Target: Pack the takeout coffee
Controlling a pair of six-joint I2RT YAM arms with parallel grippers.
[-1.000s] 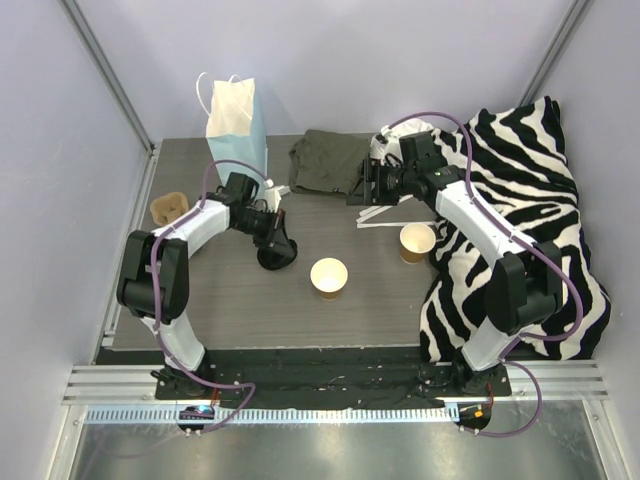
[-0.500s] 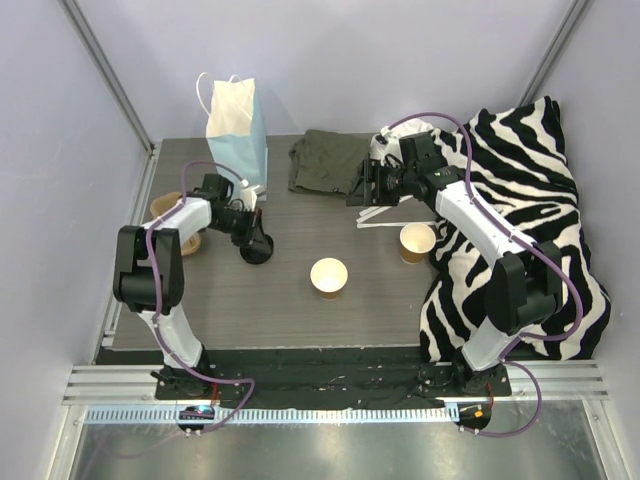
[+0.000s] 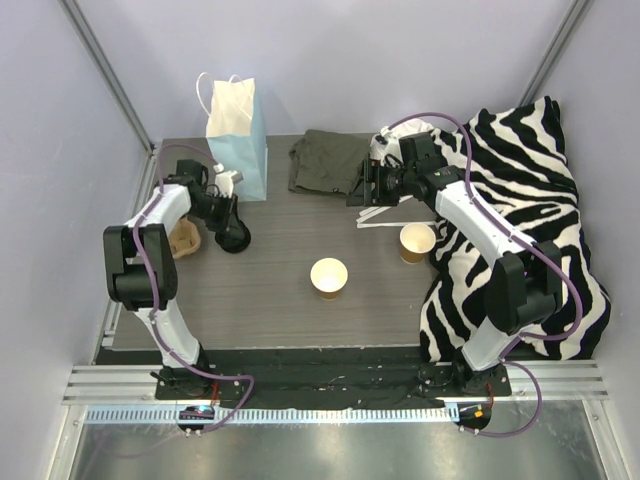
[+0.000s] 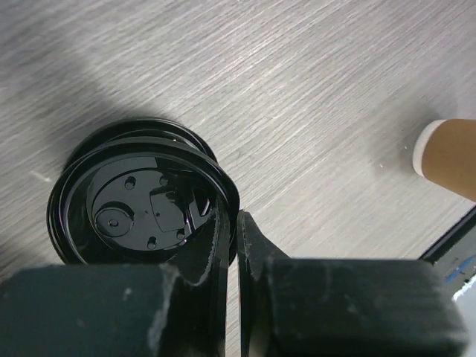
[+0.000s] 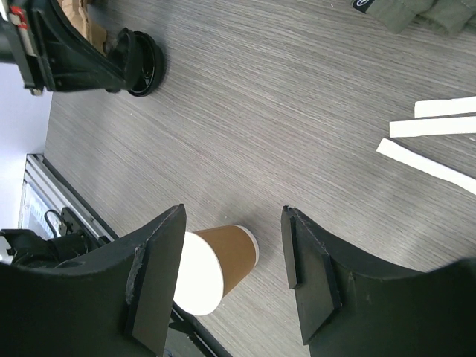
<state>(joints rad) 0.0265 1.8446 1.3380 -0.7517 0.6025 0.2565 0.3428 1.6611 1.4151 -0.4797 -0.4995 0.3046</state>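
Observation:
The takeout coffee, in lidless cups, shows on the table. A round black lid (image 4: 137, 204) hangs just above the table, and my left gripper (image 4: 236, 217) is shut on its rim. From above, the left gripper (image 3: 226, 226) and black lid (image 3: 234, 238) sit between the blue paper bag (image 3: 240, 135) and the brown cup carrier (image 3: 184, 239). Two lidless tan cups stand upright, one mid-table (image 3: 328, 277) and one further right (image 3: 417, 242). My right gripper (image 3: 360, 190) hovers open and empty; in the right wrist view the tan cup (image 5: 223, 260) lies far below its open gripper (image 5: 232, 216).
An olive cloth (image 3: 325, 160) lies at the back centre. White paper strips (image 3: 392, 216) lie under the right arm. A zebra-print blanket (image 3: 520, 220) covers the table's right side. A grey wall stands close on the left.
My left arm has swung left with the black lid, from near the centre cup to beside the carrier and bag. The right arm has not moved.

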